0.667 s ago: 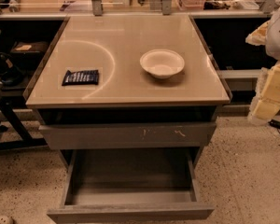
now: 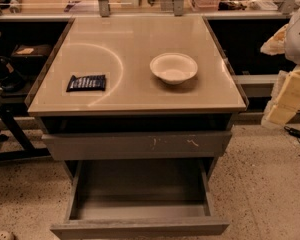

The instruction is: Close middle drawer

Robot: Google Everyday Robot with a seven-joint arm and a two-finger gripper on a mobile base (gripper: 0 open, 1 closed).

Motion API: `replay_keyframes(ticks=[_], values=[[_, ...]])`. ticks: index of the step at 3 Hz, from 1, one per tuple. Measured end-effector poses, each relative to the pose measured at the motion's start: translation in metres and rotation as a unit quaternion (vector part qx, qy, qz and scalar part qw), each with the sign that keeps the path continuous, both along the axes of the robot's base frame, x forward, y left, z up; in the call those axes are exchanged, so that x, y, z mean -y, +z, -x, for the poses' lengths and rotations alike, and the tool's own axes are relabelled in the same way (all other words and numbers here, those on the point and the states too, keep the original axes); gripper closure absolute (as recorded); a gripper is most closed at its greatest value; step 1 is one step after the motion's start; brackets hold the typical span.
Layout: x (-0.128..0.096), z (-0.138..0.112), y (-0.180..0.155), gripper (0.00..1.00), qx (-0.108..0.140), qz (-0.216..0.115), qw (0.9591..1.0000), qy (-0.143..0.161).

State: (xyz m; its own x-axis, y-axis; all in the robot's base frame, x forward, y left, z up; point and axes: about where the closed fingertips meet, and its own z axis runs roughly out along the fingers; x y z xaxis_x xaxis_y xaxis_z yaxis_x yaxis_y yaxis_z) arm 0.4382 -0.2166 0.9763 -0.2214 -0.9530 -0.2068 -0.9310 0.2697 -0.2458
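Observation:
The middle drawer (image 2: 140, 227) is pulled far out of the grey cabinet, low in the camera view. Its flat front is plain and has no handle, and its box looks empty inside. Above it sits a grey drawer front with pale scratch marks (image 2: 137, 144), pushed almost flush under the tabletop. My arm, with cream and white covers, enters at the right edge; the gripper (image 2: 286, 98) hangs there, to the right of the cabinet, above the floor and apart from the drawer.
The beige tabletop (image 2: 135, 39) carries a white bowl (image 2: 173, 67) and a dark snack packet (image 2: 86, 82). A black stand (image 2: 10, 129) is at the left. Shelves with clutter run along the back. A cable (image 2: 296, 132) lies on the speckled floor at the right.

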Motion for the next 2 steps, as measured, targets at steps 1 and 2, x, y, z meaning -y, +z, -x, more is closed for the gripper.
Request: replay_keyframes(ticks=[1, 2], values=[[0.0000, 0.0000, 0.0000, 0.37, 0.000, 0.000, 1.0000, 0.000], [0.0000, 0.0000, 0.0000, 0.61, 0.000, 0.000, 1.0000, 0.000]])
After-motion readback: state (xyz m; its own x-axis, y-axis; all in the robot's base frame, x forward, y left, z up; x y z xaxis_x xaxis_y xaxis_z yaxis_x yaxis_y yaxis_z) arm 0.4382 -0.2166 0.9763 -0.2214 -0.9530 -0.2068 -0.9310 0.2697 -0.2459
